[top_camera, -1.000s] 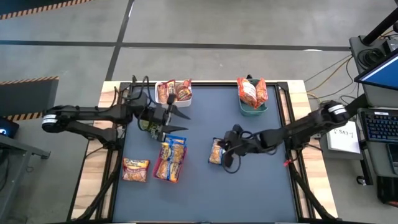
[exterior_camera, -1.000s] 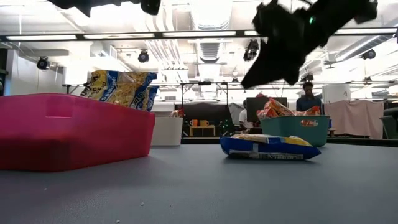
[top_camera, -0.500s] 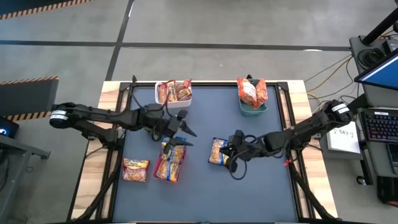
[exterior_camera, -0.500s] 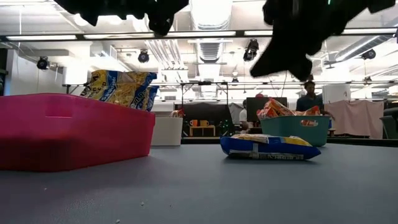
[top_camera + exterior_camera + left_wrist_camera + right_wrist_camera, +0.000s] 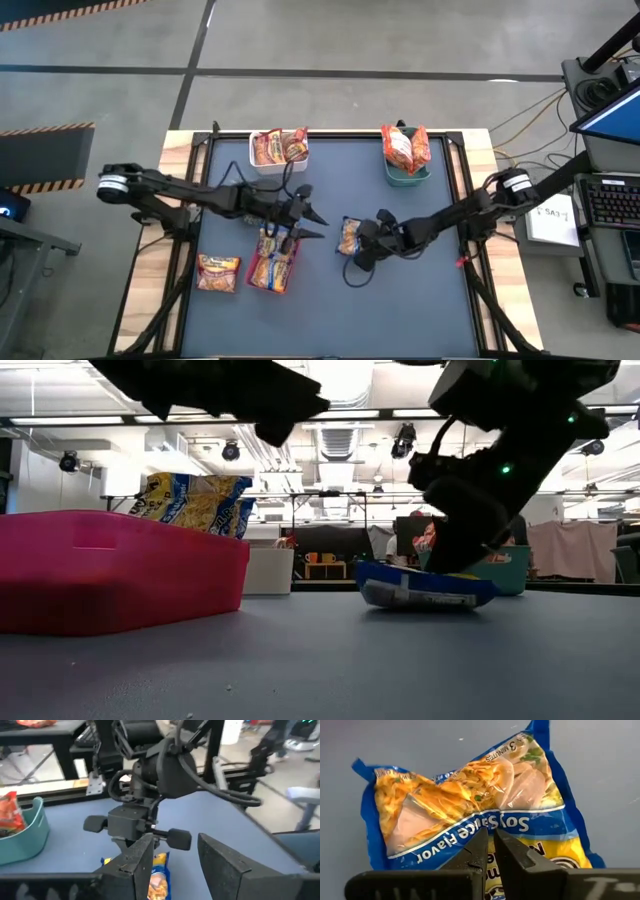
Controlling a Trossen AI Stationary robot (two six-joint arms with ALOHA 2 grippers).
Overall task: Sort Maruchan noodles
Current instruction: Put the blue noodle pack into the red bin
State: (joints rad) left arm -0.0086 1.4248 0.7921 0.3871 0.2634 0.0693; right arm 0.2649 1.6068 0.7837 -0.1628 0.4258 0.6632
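One blue-trimmed noodle packet [image 5: 349, 237] lies mid-counter, where the right tool [image 5: 360, 250], fingers pressed together, has just dropped onto it, while the left tool [image 5: 308, 222], spread, has swung nearer, so pickup looks imminent.

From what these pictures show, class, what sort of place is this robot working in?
Probably a robotics lab or workshop: a concrete floor with hazard-striped tape, open ceiling with strip lights over work desks, and a computer keyboard beside the table.

Roughly nine noodle packets [image 5: 349, 238], three bins [image 5: 408, 170].
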